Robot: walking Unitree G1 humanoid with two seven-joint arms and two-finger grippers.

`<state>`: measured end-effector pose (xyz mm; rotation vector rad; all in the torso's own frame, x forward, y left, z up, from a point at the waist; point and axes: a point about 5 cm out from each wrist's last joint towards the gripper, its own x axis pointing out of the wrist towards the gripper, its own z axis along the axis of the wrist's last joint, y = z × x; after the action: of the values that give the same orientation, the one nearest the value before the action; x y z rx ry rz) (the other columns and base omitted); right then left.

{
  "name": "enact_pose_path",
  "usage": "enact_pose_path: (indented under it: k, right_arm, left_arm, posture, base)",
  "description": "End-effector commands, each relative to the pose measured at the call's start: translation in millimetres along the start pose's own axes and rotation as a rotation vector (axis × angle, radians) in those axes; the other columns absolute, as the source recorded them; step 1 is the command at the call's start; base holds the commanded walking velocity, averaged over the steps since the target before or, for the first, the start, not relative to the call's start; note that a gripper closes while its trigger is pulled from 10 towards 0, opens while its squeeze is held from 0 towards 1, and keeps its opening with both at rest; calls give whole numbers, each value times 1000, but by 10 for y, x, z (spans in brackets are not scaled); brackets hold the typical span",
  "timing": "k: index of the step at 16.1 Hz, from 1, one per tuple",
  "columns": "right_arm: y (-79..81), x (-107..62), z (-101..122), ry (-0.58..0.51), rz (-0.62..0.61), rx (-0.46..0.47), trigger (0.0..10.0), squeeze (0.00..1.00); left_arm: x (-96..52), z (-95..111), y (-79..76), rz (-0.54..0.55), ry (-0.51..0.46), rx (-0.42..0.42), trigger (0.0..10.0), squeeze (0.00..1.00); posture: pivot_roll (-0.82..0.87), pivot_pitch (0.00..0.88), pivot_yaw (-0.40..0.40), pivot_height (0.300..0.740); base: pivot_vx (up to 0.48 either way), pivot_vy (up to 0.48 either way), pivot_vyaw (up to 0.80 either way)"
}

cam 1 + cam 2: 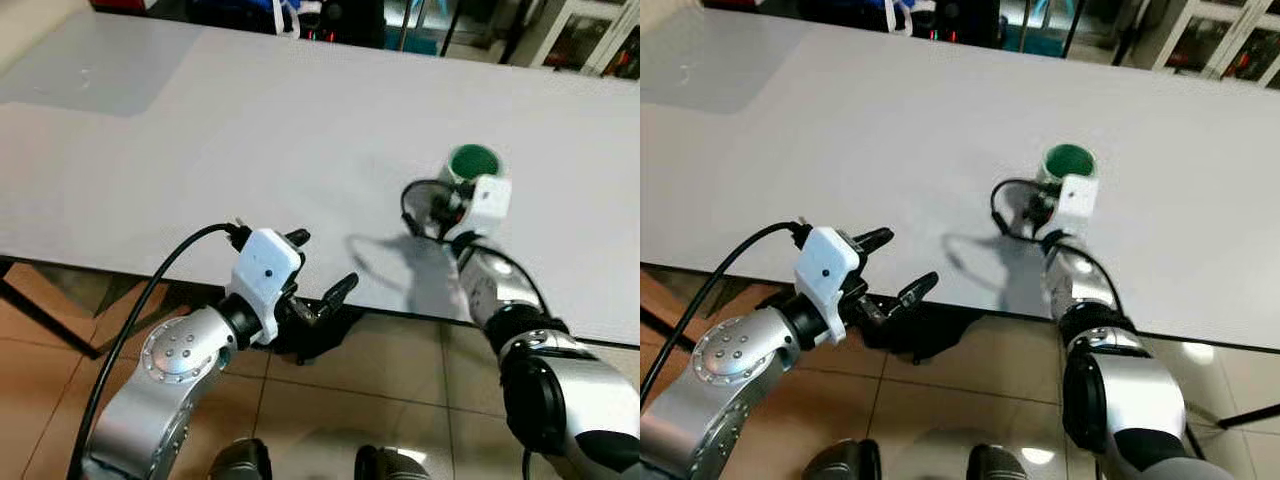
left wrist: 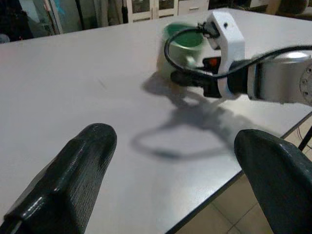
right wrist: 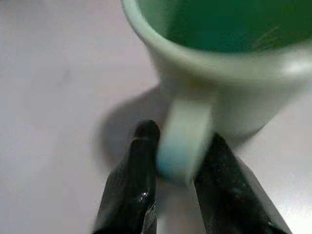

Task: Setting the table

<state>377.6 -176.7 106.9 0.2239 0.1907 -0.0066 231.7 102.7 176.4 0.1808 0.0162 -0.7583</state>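
A pale green mug (image 1: pixel 472 160) with a darker green inside stands upright on the white table (image 1: pixel 250 130), right of the middle. My right gripper (image 3: pixel 181 139) reaches over the front edge and is shut on the mug's handle (image 3: pixel 187 141), one black finger on each side. In the left wrist view the mug (image 2: pixel 183 44) sits just left of the right wrist's white camera block. My left gripper (image 1: pixel 322 262) is open with nothing in it, at the table's front edge, left of the mug and well apart from it.
A slightly darker grey patch (image 1: pixel 90 75) lies on the table's far left corner. Dark furniture and cabinets (image 1: pixel 590 40) stand beyond the far edge. Below the front edge are brown floor tiles (image 1: pixel 400 390) and a black table leg (image 1: pixel 40 315).
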Motion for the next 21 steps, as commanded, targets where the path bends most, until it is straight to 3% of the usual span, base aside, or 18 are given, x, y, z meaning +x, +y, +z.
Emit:
enact_pose_path:
  k: [1,4,9,10,11,15,17,19,21]
  right_arm:
    - [-51,-5,15,-9,-13,14,10000,1000]
    - [-96,-19,15,-29,-22,43,10000,1000]
    - [-97,-7,127,-90,-6,6,10000,1000]
    - [-110,-7,150,-99,-7,-9,10000,408]
    - [-134,-11,174,-114,-11,-15,10000,0]
    - [-158,-74,165,-177,53,-45,10000,0]
    - [-258,-225,166,-255,48,-79,10000,0]
    - [-255,-455,129,-276,116,-113,10000,0]
    - [-179,-928,106,-301,159,-106,10000,0]
  left_arm:
    - [0,11,-21,-16,2,-2,10000,0]
    - [25,31,11,-6,-2,10,10000,0]
    - [47,45,74,31,-13,18,10000,0]
    - [51,44,73,33,-14,19,10000,0]
    - [53,45,74,37,-16,22,10000,0]
    - [38,4,114,103,0,34,10000,0]
    - [21,-76,164,191,36,48,10000,0]
    - [-1,-167,206,288,90,76,10000,0]
    - [-57,-225,235,388,90,54,10000,0]
  posture:
    - [58,185,-53,740]
    - [51,171,-53,740]
    - [42,159,-51,740]
    - [41,155,-54,740]
    - [41,155,-54,740]
    - [27,135,-59,740]
    - [21,107,-75,740]
    - [22,95,-80,740]
    - [8,72,-74,740]
  base:
    - [0,0,0]
    - [0,0,0]
    - [0,0,0]
    - [0,0,0]
    - [0,0,0]
    - [0,0,0]
    - [0,0,0]
    - [0,480,0]
    - [0,480,0]
